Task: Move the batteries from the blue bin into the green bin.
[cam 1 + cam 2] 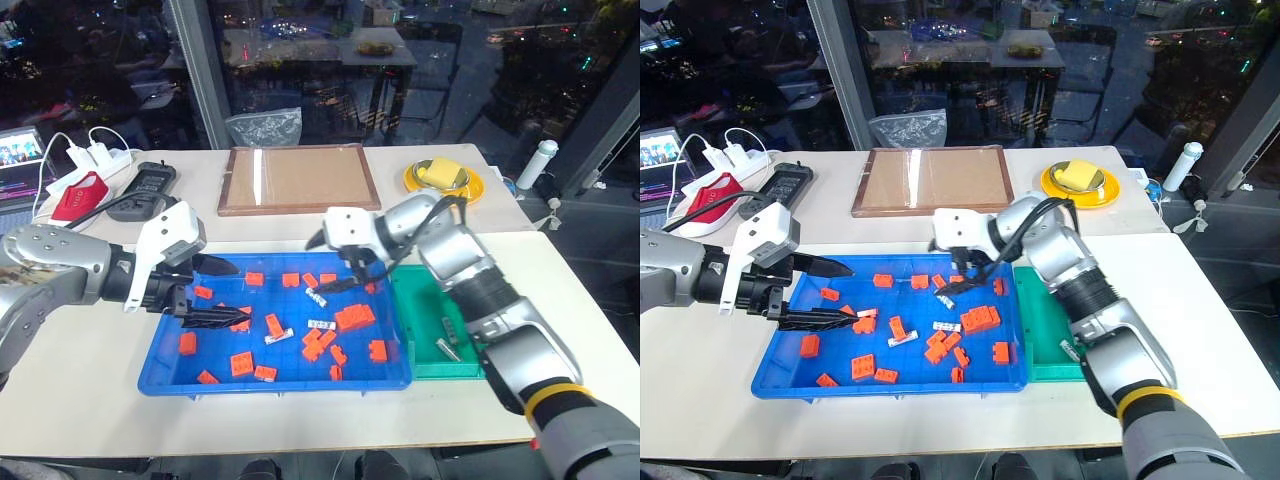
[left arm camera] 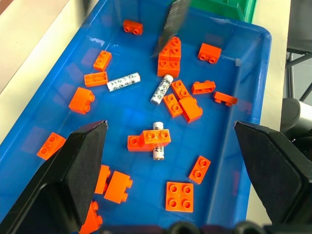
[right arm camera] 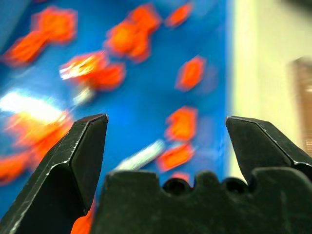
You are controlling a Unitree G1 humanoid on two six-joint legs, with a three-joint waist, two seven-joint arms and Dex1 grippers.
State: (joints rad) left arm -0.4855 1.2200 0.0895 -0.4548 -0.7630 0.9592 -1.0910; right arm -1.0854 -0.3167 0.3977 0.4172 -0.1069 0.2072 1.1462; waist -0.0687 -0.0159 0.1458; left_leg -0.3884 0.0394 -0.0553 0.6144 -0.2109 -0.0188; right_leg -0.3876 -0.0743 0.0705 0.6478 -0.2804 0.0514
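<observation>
The blue bin [image 1: 275,384] lies mid-table, strewn with orange bricks [image 1: 355,318]. Three batteries show among them: one [image 2: 123,82], a second [image 2: 162,89] and a third [image 2: 157,146] partly under a brick. The green bin [image 1: 425,318] stands against the blue bin's right side with two batteries [image 1: 447,348] in it. My left gripper [image 1: 225,292] hovers open over the blue bin's left part, holding nothing. My right gripper [image 1: 328,264] is open over the blue bin's far right part, pointing left, also with nothing in it. In the right wrist view, the right gripper [image 3: 165,118] looks at blurred bricks.
A brown wooden framed board [image 1: 298,178] lies behind the blue bin. At the back right sits a yellow plate [image 1: 444,178], with a white bottle [image 1: 538,163] further right. A power strip [image 1: 90,160] and a black device [image 1: 145,190] lie back left.
</observation>
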